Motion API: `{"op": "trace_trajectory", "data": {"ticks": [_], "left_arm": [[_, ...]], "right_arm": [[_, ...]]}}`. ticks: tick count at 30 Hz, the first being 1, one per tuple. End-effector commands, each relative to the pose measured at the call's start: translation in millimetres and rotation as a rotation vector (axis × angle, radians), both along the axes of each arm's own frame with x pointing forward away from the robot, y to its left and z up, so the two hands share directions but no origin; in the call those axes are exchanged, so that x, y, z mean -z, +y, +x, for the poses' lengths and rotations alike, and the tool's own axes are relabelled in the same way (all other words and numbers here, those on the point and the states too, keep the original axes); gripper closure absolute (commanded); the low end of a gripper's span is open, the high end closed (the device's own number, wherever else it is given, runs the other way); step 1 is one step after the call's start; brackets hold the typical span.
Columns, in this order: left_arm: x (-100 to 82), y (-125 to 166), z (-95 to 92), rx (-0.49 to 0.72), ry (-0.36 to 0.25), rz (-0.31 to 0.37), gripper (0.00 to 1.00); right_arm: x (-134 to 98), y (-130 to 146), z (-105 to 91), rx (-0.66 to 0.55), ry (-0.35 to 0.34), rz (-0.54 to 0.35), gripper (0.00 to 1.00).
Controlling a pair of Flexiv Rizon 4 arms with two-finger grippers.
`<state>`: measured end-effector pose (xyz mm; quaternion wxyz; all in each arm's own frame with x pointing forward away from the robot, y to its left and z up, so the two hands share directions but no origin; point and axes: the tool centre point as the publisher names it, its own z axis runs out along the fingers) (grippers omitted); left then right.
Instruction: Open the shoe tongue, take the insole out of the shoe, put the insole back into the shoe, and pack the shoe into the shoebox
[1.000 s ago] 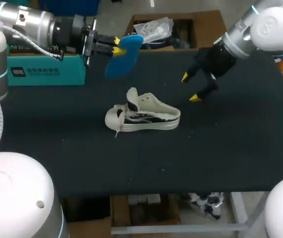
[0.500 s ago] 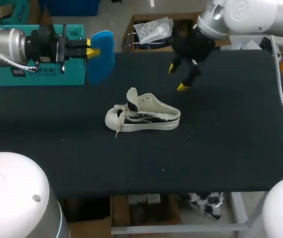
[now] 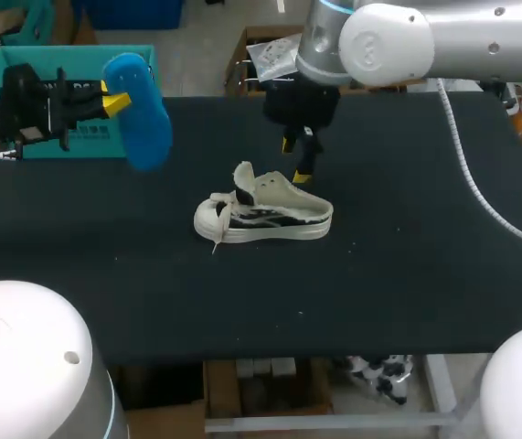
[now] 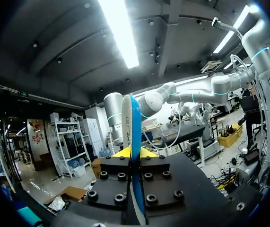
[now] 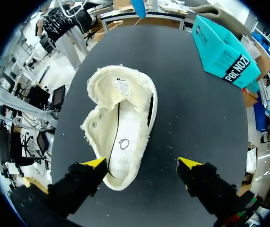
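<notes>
Shoe and insole are well apart at this moment. The cream-white shoe stands on its sole near the middle of the dark table, with the toe toward my left side and the heel toward my right side. Its tongue is folded up and forward, so the inside lies open to view. My left gripper is high above the left part of the table, in front of the teal shoebox that stands at the far left edge. Its two fingers are closed tightly on the blue insole and press it from both sides. In the left wrist view the insole shows edge-on between the yellow tips of the gripper, and it reaches well out past them. In the head view the insole hangs with its long end downward, clear of the table. My right arm comes in from the right and reaches past the middle. My right gripper is just behind the heel part of the shoe and points down. In the right wrist view this gripper has its fingers spread wide, and they hold nothing. The heel end of the shoe lies between them, much nearer to one finger than to the other. I cannot tell if that finger touches the shoe. Ahead of the shoe, the shoebox shows at the table's edge.
</notes>
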<state>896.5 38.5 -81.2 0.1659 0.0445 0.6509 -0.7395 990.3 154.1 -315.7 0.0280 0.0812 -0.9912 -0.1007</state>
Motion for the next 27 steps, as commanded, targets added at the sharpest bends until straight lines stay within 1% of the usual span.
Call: {"op": "trace_trajectory", "data": {"ticks": [1, 4, 8, 9, 10, 11, 12, 13, 19, 27], "left_arm": [[5.4, 14, -7.4, -0.031, 0.005, -0.019, 1.00], [8.7, 22, -10.7, -0.061, 0.014, -0.023, 1.00], [14.9, 34, -14.9, -0.090, 0.024, -0.036, 1.00], [16.1, 37, -15.8, -0.096, 0.025, -0.037, 1.00], [17.2, 39, -16.5, -0.101, 0.027, -0.039, 1.00], [17.7, 40, -16.8, -0.103, 0.027, -0.040, 1.00], [17.8, 41, -16.8, -0.104, 0.028, -0.040, 1.00], [18.0, 42, -16.5, -0.111, 0.029, -0.040, 1.00], [17.4, 52, -12.2, -0.119, 0.028, -0.042, 1.00], [14.1, 53, 4.7, -0.104, 0.028, -0.039, 1.00]], "right_arm": [[11, 15, -1.6, 0.027, -0.035, -0.170, 0.00], [18, 20, -3.4, 0.042, -0.039, -0.188, 0.00], [29, 27, -5.7, 0.059, -0.041, -0.196, 0.05], [32, 28, -6.1, 0.068, -0.040, -0.199, 0.11], [34, 28, -6.4, 0.070, -0.040, -0.200, 0.24], [37, 28, -6.8, 0.081, -0.040, -0.199, 0.56], [38, 28, -7.0, 0.090, -0.040, -0.205, 0.65], [39, 28, -7.6, 0.092, -0.042, -0.207, 1.00], [40, 26, -13.0, 0.125, -0.062, -0.210, 1.00], [34, 28, -17.7, 0.162, -0.085, -0.227, 1.00]]}}
